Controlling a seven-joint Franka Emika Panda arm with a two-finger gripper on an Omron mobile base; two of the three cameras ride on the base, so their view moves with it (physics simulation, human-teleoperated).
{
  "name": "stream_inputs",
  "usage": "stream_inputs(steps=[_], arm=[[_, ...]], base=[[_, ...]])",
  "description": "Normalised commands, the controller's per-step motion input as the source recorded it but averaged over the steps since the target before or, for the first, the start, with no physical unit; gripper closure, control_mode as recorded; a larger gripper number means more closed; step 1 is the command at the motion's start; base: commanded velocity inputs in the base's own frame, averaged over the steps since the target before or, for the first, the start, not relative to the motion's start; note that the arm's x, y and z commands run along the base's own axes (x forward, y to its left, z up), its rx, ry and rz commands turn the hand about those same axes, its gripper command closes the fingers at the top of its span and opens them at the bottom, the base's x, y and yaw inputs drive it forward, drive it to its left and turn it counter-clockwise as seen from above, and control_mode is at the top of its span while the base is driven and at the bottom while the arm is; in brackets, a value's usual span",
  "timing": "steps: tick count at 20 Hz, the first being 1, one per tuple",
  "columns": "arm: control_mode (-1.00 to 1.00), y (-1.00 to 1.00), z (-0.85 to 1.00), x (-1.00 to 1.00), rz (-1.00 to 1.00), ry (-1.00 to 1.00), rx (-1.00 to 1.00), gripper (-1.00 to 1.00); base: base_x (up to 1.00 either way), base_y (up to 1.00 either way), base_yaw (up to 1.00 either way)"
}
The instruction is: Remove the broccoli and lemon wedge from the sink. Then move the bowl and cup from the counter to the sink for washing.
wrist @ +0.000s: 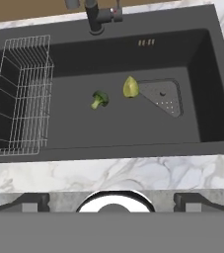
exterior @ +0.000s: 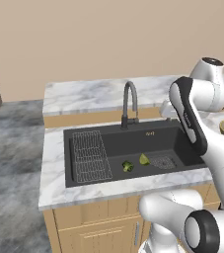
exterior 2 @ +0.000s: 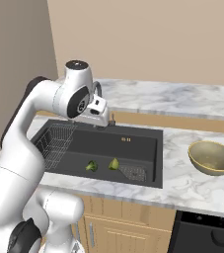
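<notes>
1. My gripper (wrist: 111, 200) hangs above the sink (wrist: 209, 106), over its front edge, with its two fingertips (wrist: 32, 201) spread as wide apart as they go and nothing between them.
2. The broccoli (wrist: 99, 99) lies on the sink floor near the middle, well clear of the wire rack (wrist: 19, 99) that fills the left end of the basin.
3. The lemon wedge (wrist: 130, 87) lies close to the right of the broccoli, not touching it, right at the left edge of the drain strainer (wrist: 164, 96).
4. The faucet (exterior: 129, 105) stands at the middle of the sink's back edge.
5. The bowl (exterior 2: 212, 157) sits upright on the counter (exterior 2: 192, 185), to the right of the sink and well apart from its right edge.
6. I cannot make out the cup.
</notes>
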Motion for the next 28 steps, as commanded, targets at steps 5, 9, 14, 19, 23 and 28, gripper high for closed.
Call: stream_inputs(steps=[5,9,14,19,23,28], arm=[[-1.0,-0.14,-0.05,0.0,0.0,0.0,0.06,-1.0],[-1.0,-0.09,-0.06,0.0,0.0,0.0,0.01,-1.0],[-1.0,-0.12,-0.1,-0.04,0.02,0.0,0.02,-1.0],[-1.0,-0.04,-0.12,0.0,0.03,0.0,0.0,-1.0],[-1.0,-0.02,-0.12,0.0,0.03,0.0,0.01,-1.0],[-1.0,-0.01,-0.12,0.0,0.05,0.0,0.03,-1.0]], base=[[0.0,0.0,0.0],[0.0,0.0,0.0],[0.0,0.0,0.0],[0.0,0.0,0.0],[0.0,0.0,0.0],[0.0,0.0,0.0]])
